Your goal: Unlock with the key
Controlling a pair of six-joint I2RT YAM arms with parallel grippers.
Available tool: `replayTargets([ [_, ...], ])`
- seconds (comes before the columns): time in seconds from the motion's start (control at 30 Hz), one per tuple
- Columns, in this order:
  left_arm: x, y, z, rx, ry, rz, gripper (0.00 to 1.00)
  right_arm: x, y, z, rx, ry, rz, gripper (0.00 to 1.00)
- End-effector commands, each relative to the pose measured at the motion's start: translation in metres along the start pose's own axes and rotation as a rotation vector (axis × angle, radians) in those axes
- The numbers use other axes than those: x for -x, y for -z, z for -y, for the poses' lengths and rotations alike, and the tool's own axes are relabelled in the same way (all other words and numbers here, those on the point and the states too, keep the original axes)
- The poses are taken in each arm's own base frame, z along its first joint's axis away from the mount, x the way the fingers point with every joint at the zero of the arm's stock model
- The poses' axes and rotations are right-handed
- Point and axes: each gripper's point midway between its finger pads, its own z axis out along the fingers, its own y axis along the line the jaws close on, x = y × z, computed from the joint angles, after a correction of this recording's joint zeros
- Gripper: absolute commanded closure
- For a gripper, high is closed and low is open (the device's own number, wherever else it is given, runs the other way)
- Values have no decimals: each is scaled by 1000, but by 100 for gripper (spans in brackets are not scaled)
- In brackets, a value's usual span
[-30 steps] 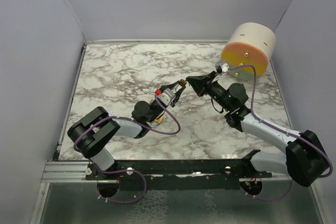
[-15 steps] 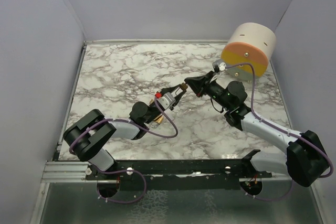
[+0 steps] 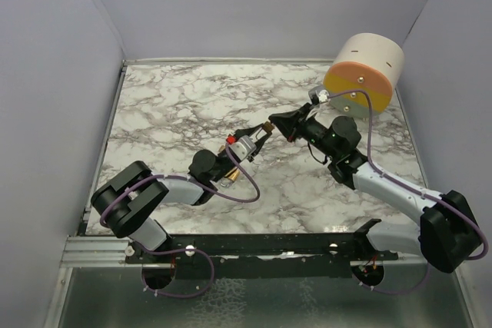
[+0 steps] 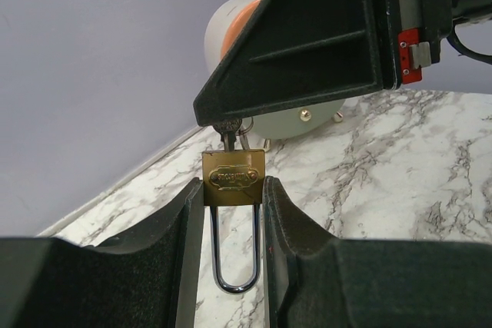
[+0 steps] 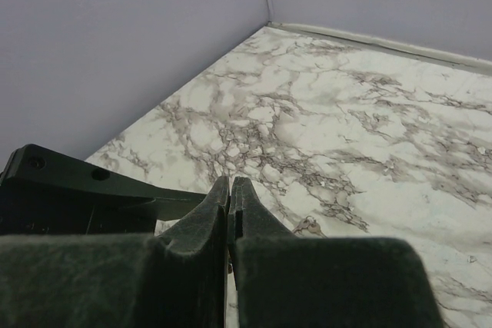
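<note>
A brass padlock [image 4: 234,177] is clamped by its body between my left gripper's [image 4: 234,188] fingers, above the table. Its steel shackle [image 4: 234,282] points back toward the wrist and looks closed. My right gripper [image 5: 231,183] is shut on a key [image 4: 228,136] whose blade meets the padlock's far end; how deep it sits is hidden. Spare keys [image 5: 308,226] hang below the right fingers. In the top view the left gripper [image 3: 260,134] and the right gripper [image 3: 278,122] meet tip to tip at the padlock [image 3: 268,127], mid-table.
A white cylinder with an orange face [image 3: 361,74] lies at the back right of the marble table [image 3: 177,97]. Grey walls close in the left, back and right sides. Purple cables loop along both arms.
The left arm has swung a little and brought the padlock up against the key. The right gripper has edged slightly left. Both stay shut.
</note>
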Motion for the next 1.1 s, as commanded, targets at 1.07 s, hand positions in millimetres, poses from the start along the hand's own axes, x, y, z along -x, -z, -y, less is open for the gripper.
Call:
replayTargets([
  [1.07, 19, -57, -47, 274, 279, -165, 100, -79, -34, 11, -45, -214, -405, 99],
])
